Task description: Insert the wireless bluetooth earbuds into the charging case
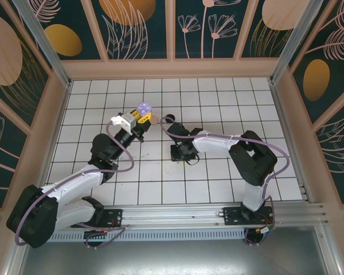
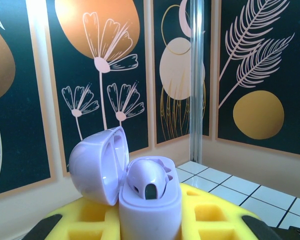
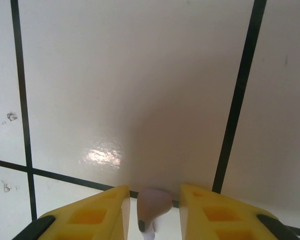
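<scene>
Right gripper (image 3: 154, 196): fingers apart, a lilac earbud (image 3: 155, 206) between them with a gap either side, white tiled table (image 3: 140, 75) beneath. Left gripper (image 2: 150, 222): clamped on the open lilac charging case (image 2: 150, 207), which holds a second earbud (image 2: 146, 179) and sits at 11 o'clock from the right gripper.

White tiled floor (image 1: 160, 189) with dark grout, glossy under the light; dark teal wall panels (image 1: 206, 26) painted with orange discs and pale flowers, peach frames, a silver corner post (image 2: 196, 80) standing upright
</scene>
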Tool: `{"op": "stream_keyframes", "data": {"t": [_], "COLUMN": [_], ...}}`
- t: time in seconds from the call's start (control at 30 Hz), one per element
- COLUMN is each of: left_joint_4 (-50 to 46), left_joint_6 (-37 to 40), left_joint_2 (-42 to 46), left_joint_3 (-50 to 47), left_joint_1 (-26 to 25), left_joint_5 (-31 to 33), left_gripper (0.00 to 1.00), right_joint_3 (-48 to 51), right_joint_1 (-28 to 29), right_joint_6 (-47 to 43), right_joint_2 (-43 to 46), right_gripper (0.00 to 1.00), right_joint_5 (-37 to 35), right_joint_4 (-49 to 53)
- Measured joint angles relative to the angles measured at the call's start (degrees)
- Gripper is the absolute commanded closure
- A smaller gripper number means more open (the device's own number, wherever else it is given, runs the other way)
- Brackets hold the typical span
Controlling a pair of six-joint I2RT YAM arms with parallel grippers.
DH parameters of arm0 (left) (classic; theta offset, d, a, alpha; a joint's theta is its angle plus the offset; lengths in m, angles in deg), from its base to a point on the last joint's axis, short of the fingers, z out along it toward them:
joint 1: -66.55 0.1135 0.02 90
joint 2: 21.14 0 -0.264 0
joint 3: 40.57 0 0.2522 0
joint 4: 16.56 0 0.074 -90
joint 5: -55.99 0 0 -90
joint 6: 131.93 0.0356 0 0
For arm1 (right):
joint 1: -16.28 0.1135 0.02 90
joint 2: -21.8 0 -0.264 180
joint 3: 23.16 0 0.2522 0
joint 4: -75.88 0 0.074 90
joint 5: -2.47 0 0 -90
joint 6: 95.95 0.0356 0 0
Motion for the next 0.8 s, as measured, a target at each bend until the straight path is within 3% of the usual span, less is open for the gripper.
{"op": "stream_keyframes", "data": {"t": [0.8], "left_joint_4": [0.02], "left_joint_6": [0.24], "left_joint_2": [0.0], "left_joint_3": [0.0], "left_joint_1": [0.0], "left_joint_5": [-0.02], "left_gripper": [1.0], "right_joint_3": [-1.92], "right_joint_1": [0.42], "right_joint_6": [0.26], "right_joint_2": [-1.64], "right_gripper": [0.71], "right_joint_5": [-0.74], "right_joint_4": [1.42]}}
